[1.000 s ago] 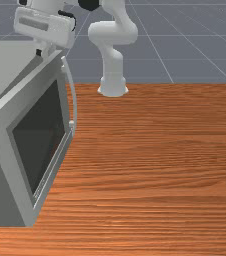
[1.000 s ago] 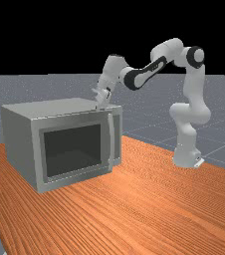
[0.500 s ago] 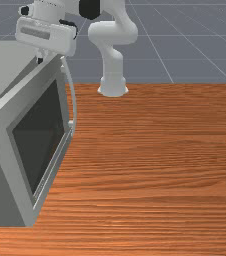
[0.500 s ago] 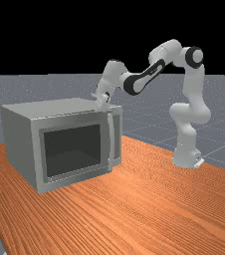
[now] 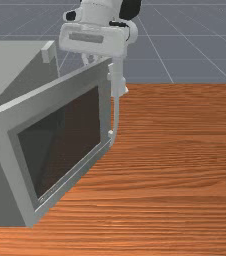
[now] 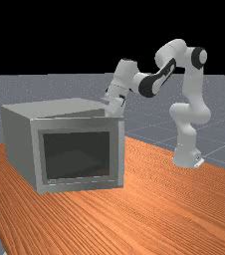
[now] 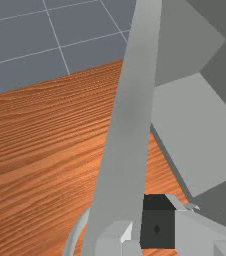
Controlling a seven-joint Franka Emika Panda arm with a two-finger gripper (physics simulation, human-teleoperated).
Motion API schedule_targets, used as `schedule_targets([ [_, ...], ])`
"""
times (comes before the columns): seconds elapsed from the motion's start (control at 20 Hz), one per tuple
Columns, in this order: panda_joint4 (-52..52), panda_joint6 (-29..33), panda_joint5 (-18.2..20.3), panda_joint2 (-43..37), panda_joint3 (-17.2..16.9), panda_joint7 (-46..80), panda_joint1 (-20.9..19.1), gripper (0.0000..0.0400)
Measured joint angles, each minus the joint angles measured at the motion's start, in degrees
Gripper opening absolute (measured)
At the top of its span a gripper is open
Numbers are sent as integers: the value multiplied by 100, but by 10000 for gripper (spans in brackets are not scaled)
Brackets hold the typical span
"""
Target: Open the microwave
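We see the boxy grey metal microwave (image 5: 7, 60) along the front view's left side; in the far view it sits left of the middle, on the orange-brown wooden bench (image 5: 175, 165). Its grey-framed door with a dark window (image 5: 67, 142) stands partly open, angled away from the body, with a wedge-shaped gap between them in the front view's upper left. The thin, curved, pale grey handle (image 5: 117, 112) runs down the door's outer face near its free edge. We have our white pincer (image 5: 91, 60) at the top edge of the door, near the free corner, above the front view's middle; we cannot tell whether it is open or closed.
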Motion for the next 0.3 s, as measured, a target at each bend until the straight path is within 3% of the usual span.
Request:
schedule_targets([
  [0.15, 612, -297, 115, 467, 469, 185, 12, 0],
  [0.3, 2517, -1137, 162, 1867, 780, 226, 350, 0],
])
